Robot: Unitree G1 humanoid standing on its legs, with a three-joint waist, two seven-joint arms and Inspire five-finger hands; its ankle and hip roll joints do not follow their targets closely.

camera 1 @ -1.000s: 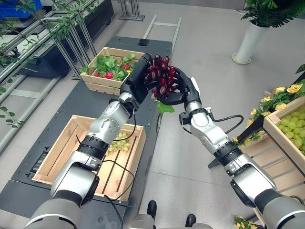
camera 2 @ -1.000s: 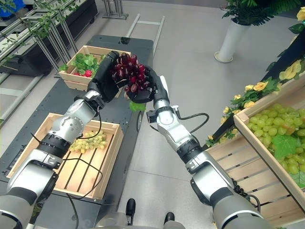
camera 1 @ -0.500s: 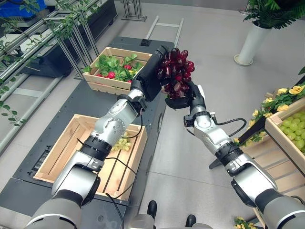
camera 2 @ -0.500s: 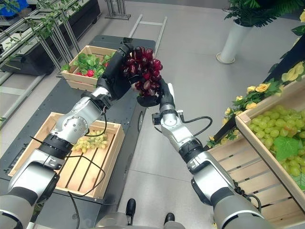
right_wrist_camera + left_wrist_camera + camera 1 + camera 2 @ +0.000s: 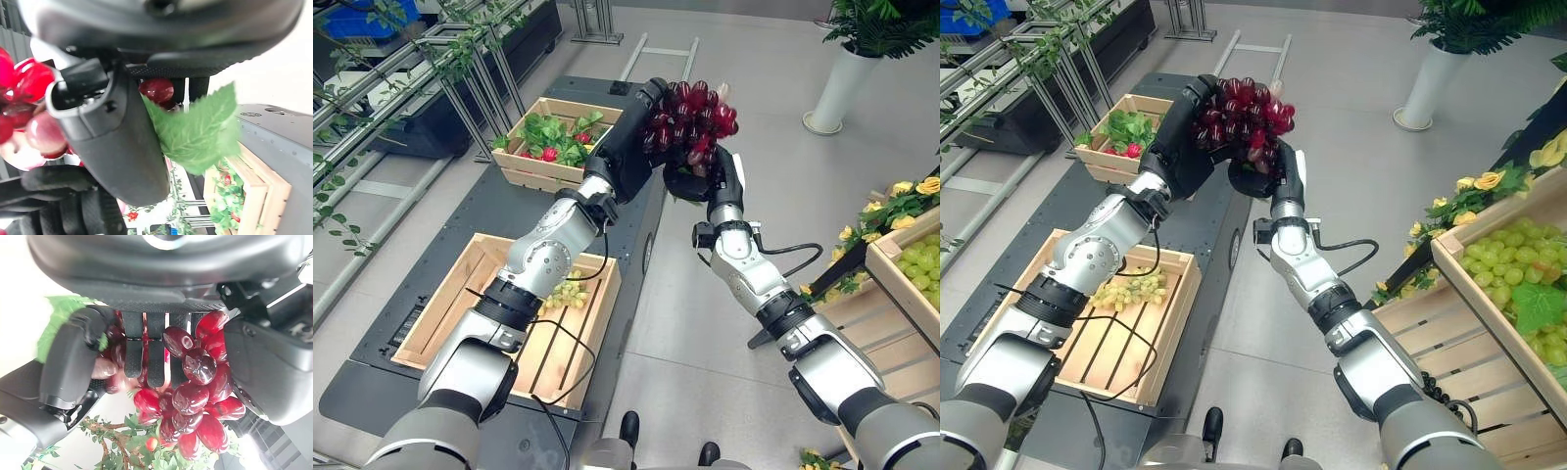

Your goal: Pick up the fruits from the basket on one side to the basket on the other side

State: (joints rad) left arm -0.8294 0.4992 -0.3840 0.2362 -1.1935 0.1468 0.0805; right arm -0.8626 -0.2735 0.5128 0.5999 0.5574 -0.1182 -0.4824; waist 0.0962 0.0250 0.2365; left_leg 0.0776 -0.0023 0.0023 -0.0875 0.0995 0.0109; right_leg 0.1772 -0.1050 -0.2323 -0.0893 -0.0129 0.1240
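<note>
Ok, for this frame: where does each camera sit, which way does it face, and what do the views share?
Left eye view: on the head, looking down at both arms lifting the red grape bunch beyond the near crate holding green grapes.
Right eye view: same head, a little to the side; the left hand and right hand hold the bunch.
Left wrist view: along its own fingers, curled on the bunch.
Right wrist view: along its hand, past a green leaf.
All four share the bunch.

Open floor (image 5: 773,127) lies between the cart (image 5: 509,211) and produce stand (image 5: 901,269).
</note>
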